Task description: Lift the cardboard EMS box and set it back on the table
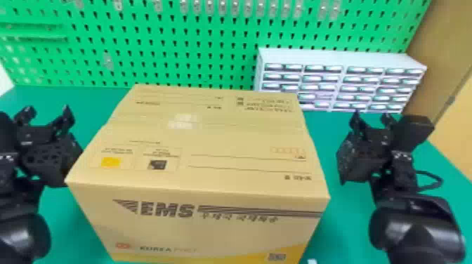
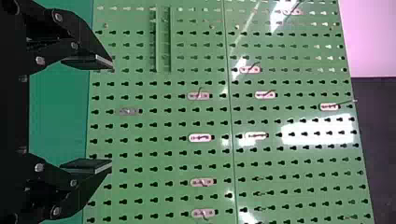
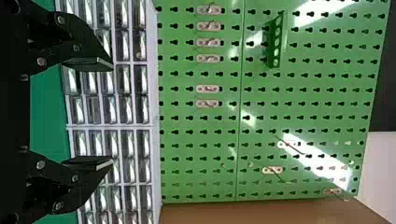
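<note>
The cardboard EMS box (image 1: 196, 137) stands on the smooth green table (image 1: 346, 221), in the middle of the head view and running down to six o'clock. It is a big, matte tan block with straight edges and dark print, a yellow band low on the front face. Its top flaps are closed along a seam, with a shiny patch of tape (image 1: 182, 121) on it; what it contains is hidden.

Out at nine o'clock, just beside the box, is the left gripper (image 1: 48, 111), black and angular, its flat fingers wide apart with nothing between them. The right gripper (image 1: 371, 118) is at three o'clock, a little away from the cardboard, its pincer likewise spread wide and empty.

Toward one o'clock, behind the box, a pale, hard-edged cabinet (image 1: 337, 58) carries rows of small, glossy, see-through drawers; their contents are too small to make out. A glossy green pegboard (image 1: 158, 63) rises at twelve, punched with keyhole slots and dotted with small pale hook plates (image 3: 208, 88). The right wrist view shows a green holder (image 3: 275, 46) on it, pierced by round holes. A flat tan panel (image 1: 453, 52) closes the side at two o'clock.
</note>
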Motion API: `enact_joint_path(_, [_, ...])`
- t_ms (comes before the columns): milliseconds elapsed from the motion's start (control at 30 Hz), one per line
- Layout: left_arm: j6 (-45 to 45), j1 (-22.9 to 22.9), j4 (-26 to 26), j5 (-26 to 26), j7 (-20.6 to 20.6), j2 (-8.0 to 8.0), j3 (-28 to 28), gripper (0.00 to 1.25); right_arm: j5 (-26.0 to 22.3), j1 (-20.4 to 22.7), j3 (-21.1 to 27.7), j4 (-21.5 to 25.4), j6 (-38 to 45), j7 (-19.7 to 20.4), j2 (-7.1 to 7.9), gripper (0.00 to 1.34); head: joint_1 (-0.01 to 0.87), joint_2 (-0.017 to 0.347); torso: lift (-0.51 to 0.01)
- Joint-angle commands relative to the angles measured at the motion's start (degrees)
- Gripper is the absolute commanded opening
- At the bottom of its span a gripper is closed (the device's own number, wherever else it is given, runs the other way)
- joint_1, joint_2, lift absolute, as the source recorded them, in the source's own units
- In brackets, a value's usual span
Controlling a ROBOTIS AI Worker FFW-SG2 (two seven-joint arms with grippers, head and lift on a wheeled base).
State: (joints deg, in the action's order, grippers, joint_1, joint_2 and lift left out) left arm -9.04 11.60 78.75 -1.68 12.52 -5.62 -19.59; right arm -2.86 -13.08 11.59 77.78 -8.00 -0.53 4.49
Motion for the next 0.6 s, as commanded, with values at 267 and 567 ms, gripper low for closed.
enact_joint_path(267, [-0.1, 0.0, 0.09, -0.08, -0.04, 0.0, -0.19, 0.75, 0.4, -0.19, 0.1, 0.09, 0.0, 0.0, -0.01, 0.79, 0.678, -0.015, -0.094])
enact_joint_path(567, [-0.1, 0.0, 0.09, -0.08, -0.04, 0.0, -0.19, 0.75, 0.4, -0.37, 0.19, 0.27, 0.0, 0.0, -0.01, 0.79, 0.678, -0.015, -0.094])
